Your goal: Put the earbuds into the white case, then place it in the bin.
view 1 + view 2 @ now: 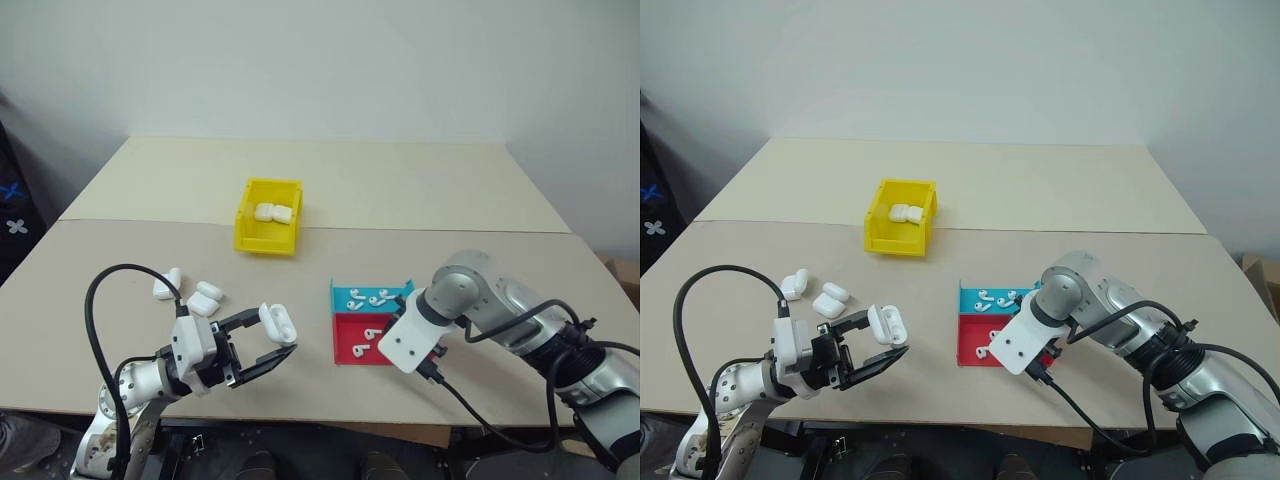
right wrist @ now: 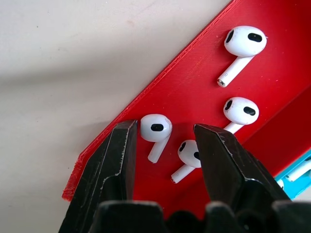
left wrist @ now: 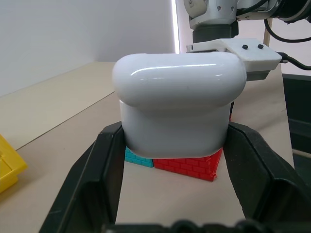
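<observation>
Our right gripper point(image 2: 163, 145) hangs nearly straight down over the red half of the shallow red-and-blue tray point(image 1: 343, 337), near the tabletop's front edge, its black fingers parted astride one tiny glossy white stemmed earbud point(image 2: 156, 131). That earbud's stem lies roughly along the gap, a second earbud point(image 2: 188, 157) touching the far finger, the tray's raised rim just beside the other, so room is tight. Our left gripper point(image 1: 268, 345) is clamped on the small glossy white rounded case point(image 1: 278, 323), held level towards the tray. The bright yellow plastic bin point(image 1: 248, 223) sits well apart, mid-table.
</observation>
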`<state>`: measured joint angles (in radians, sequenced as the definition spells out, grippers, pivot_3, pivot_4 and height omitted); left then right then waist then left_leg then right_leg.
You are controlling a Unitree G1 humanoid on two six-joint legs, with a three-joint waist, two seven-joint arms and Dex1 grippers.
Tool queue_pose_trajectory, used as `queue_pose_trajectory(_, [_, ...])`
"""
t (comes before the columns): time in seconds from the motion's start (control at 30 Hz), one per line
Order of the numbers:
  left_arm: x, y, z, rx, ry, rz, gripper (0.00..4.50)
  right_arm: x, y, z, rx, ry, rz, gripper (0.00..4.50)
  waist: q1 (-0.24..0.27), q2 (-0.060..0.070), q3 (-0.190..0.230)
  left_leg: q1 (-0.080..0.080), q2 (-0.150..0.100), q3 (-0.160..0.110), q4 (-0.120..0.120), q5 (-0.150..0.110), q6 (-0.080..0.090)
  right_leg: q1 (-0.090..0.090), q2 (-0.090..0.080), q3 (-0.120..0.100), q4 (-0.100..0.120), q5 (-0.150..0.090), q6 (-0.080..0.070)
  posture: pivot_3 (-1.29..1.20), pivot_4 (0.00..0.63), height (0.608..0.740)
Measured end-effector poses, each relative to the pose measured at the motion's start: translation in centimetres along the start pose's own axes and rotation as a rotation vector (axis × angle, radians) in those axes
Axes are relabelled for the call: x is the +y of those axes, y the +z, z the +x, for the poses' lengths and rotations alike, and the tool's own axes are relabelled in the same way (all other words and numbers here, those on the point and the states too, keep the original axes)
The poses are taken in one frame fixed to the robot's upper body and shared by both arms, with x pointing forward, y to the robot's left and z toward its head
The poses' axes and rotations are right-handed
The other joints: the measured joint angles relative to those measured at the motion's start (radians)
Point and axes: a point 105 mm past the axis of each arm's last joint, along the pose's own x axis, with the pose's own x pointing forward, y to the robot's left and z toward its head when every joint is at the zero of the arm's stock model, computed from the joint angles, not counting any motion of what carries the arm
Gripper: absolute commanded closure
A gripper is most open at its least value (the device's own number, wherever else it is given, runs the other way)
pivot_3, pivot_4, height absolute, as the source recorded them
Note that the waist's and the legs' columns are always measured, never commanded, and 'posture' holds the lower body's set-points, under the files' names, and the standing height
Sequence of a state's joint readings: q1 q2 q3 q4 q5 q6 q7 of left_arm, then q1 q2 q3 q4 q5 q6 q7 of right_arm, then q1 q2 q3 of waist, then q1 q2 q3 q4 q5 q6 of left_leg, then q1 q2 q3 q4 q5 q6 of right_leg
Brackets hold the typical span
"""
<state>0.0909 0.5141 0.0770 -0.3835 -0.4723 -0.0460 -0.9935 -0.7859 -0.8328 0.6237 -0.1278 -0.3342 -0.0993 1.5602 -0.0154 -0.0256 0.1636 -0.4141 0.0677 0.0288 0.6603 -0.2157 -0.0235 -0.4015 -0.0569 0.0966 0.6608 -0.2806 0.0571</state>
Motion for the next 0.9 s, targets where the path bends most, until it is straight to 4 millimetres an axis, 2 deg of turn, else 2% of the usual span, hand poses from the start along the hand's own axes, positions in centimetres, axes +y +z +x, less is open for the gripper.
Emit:
queue_pose_trajectory(0.07, [0.01, -0.01, -0.01, 0.001, 0.000, 0.001, 1.75, 0.04, -0.06, -0.02, 0.003, 0.001, -0.001, 3.14, 0.000, 0.000, 0.000, 0.000, 0.000, 0.000, 0.000, 0.000, 0.000, 0.000, 0.000, 0.000, 0.000, 0.000, 0.000, 0.00, 0.150, 0.740])
queue_pose_trajectory(0.9, [0.02, -0.06, -0.10, 0.010, -0.005, 0.002, 1.75, 0.53, -0.21, 0.19, 0.021, 0.024, -0.003, 3.14, 0.000, 0.000, 0.000, 0.000, 0.000, 0.000, 0.000, 0.000, 0.000, 0.000, 0.000, 0.000, 0.000, 0.000, 0.000, 0.00, 0.150, 0.740])
